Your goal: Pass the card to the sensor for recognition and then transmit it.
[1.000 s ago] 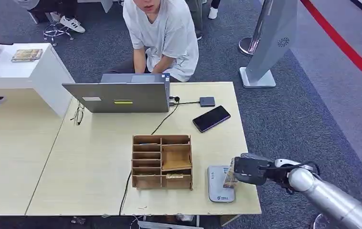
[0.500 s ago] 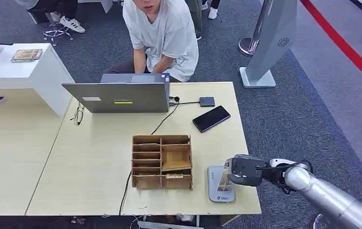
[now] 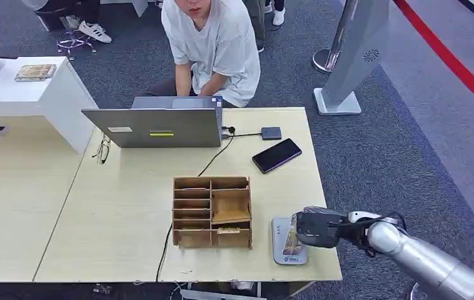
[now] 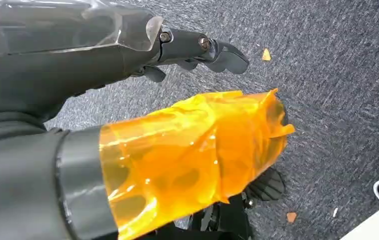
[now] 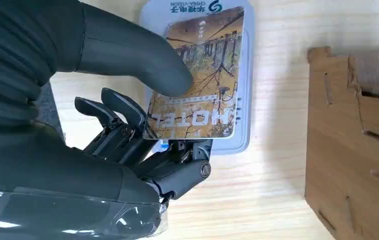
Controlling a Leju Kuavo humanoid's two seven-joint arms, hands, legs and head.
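- Pale wood tabletop (image 3: 115, 212) on grey carpet, with a person (image 3: 209, 44) seated at the far edge behind a laptop (image 3: 159, 127).
- Nearest, at the front right corner, the right hand (image 3: 312, 229) pinches a card (image 5: 202, 80) between its thumb and the fingers beneath, holding it flat over the grey-white sensor (image 5: 247, 100), which lies just beside the wooden organizer (image 3: 212, 211).
- Judging by this, the recognition step is in hand: the card covers most of the sensor's face; whether they touch I cannot tell.
- Next would come lifting the card without loosening the pinch and carrying it across toward the person.
- Card: thin, glossy, an autumn-tree picture in browns and yellows with "HOTEL" in white letters.
- Left hand (image 4: 127, 55) hangs over the carpet holding nothing, its thumb wrapped in orange film, its fingers open and nearly straight.
- Farther back lie a dark phone (image 3: 276, 155) and the laptop.
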